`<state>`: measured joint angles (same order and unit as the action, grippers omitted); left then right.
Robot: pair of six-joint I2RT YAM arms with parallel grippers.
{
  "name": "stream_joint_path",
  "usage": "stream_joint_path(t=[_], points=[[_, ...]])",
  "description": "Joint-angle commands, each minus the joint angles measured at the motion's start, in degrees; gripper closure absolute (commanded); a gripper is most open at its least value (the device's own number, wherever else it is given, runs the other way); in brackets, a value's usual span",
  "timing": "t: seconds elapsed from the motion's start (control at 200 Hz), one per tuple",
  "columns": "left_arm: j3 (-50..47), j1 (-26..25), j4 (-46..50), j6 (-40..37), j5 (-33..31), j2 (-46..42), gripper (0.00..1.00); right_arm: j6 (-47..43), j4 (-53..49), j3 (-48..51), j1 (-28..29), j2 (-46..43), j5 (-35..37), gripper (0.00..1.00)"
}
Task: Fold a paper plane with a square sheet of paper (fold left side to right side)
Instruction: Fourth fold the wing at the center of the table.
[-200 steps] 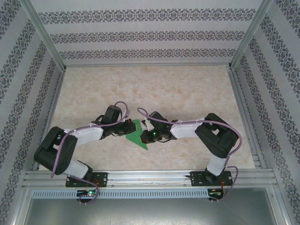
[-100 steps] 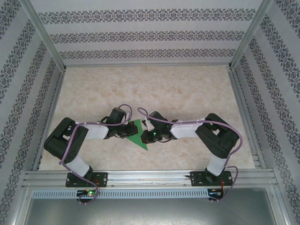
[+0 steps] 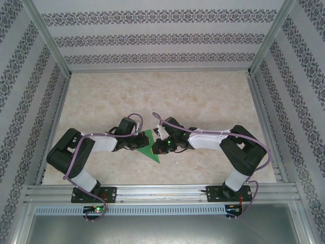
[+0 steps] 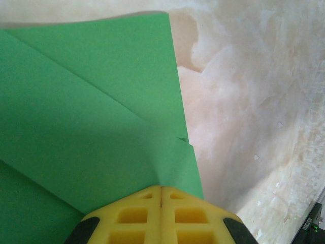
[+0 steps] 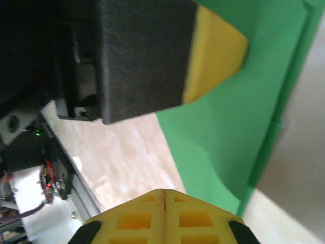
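Since a second ago the left elbow has risen and drawn in, and the right elbow has swung outward. Both arms bend inward from the near edge. The left gripper (image 4: 161,189) and right gripper (image 5: 164,192), jaws together, meet over the folded paper (image 3: 149,145), which lies flat mid-table (image 3: 203,101). Its long axis runs near-far, with the tip pointing near and slightly right.

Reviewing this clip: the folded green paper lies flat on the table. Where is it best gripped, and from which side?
Probably the pointed near corner of the green paper, approached low from the arm-base side. The sheet lies flat on the table, so its faces offer no pinch. That corner juts out free, letting one finger slide under the edge.
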<state>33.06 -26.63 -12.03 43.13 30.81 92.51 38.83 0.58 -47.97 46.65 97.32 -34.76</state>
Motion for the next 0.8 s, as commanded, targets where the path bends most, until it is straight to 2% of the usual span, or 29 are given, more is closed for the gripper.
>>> stream_joint_path(t=[0.0, 0.42, 0.794], points=[[-1.81, -0.24, 4.78, -1.24, -4.18, 0.39, 0.99, 3.20, 5.04, 0.68, 1.23, 2.18, -2.56, 1.00], [-1.40, -0.19, 5.40, -1.31, -4.48, 0.65, 0.99, 3.88, 5.10, 2.43, 0.90, 6.10, 0.64, 1.00], [-0.81, -0.24, 6.55, -1.31, -5.50, 0.94, 0.99, 3.39, 3.90, 4.27, 0.91, 6.48, 0.67, 1.00]])
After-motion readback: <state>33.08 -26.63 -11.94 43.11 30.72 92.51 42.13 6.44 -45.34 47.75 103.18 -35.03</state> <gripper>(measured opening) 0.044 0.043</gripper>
